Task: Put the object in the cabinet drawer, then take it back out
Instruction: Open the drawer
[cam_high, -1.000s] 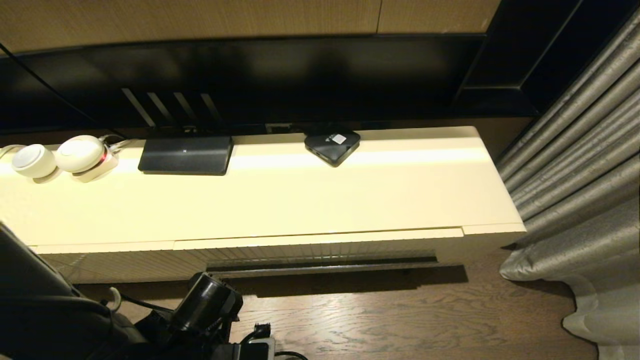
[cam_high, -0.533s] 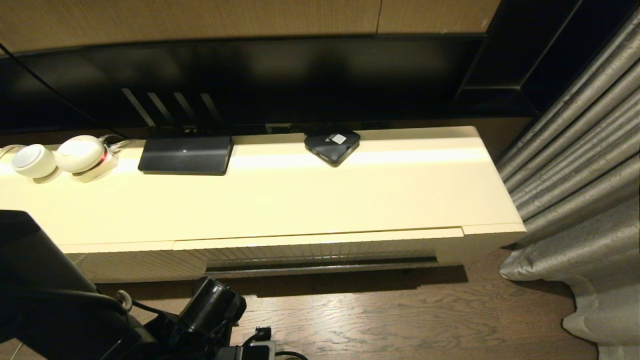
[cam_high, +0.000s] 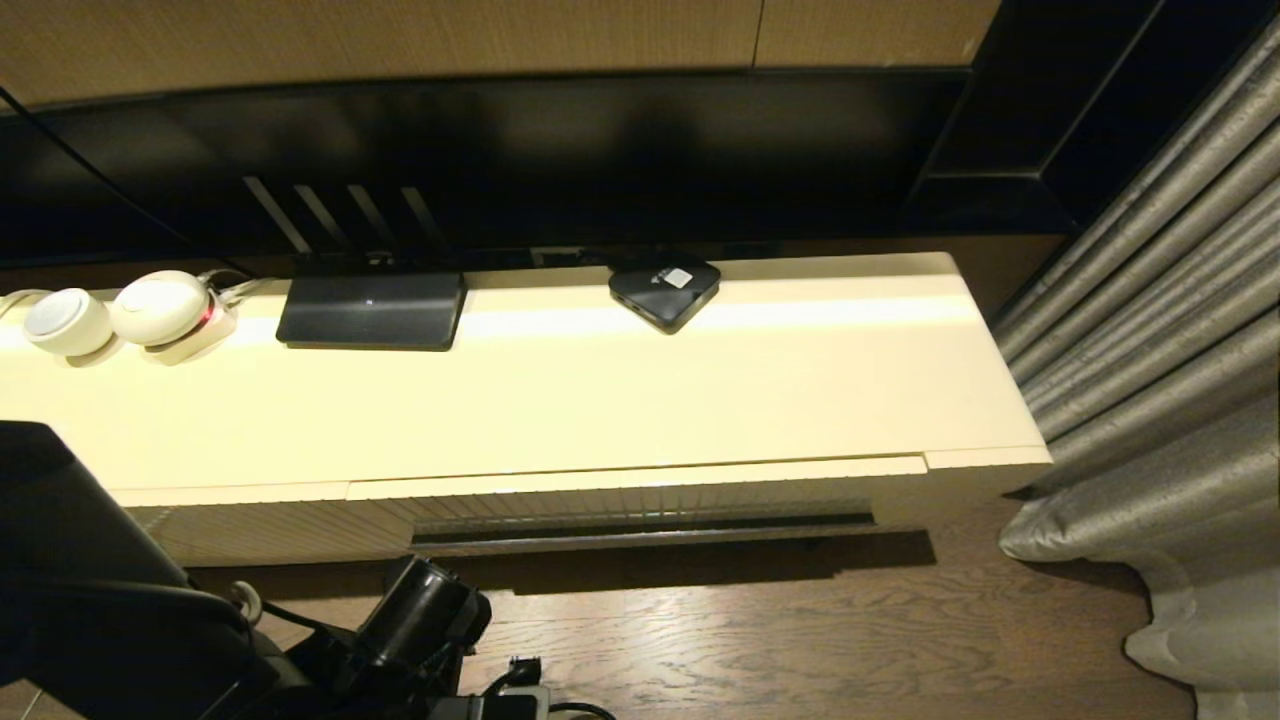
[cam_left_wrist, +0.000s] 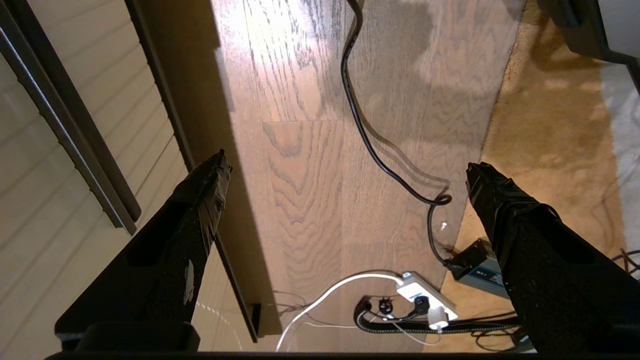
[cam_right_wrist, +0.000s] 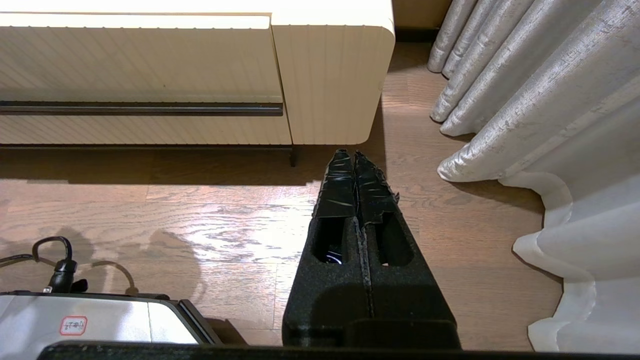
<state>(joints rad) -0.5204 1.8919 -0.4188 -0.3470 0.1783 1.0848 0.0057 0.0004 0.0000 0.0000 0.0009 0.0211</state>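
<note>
The object is out of view in every frame. The cabinet drawer (cam_high: 640, 492) is closed, its ribbed cream front flush with the long low cabinet (cam_high: 560, 400) and the dark slot handle (cam_high: 640, 527) beneath it. It also shows in the right wrist view, drawer (cam_right_wrist: 140, 55). My left gripper (cam_left_wrist: 348, 165) is open with nothing between its fingers, low over the wooden floor, right beside the ribbed cabinet front (cam_left_wrist: 45, 165). My left arm (cam_high: 90, 580) fills the head view's lower left corner. My right gripper (cam_right_wrist: 354, 154) is shut and empty, parked low near the cabinet's right end.
On the cabinet top sit a flat black box (cam_high: 372, 310), a small black square box (cam_high: 665, 290) and two white round devices (cam_high: 165, 312). A grey curtain (cam_high: 1150, 350) hangs at the right. A power strip (cam_left_wrist: 425, 302) and cables (cam_left_wrist: 365, 135) lie on the floor by a carpet edge (cam_left_wrist: 550, 125).
My left arm's dark bulk has risen and spread further into the lower left of the head view, mostly in the first half second. The drawer stays closed.
</note>
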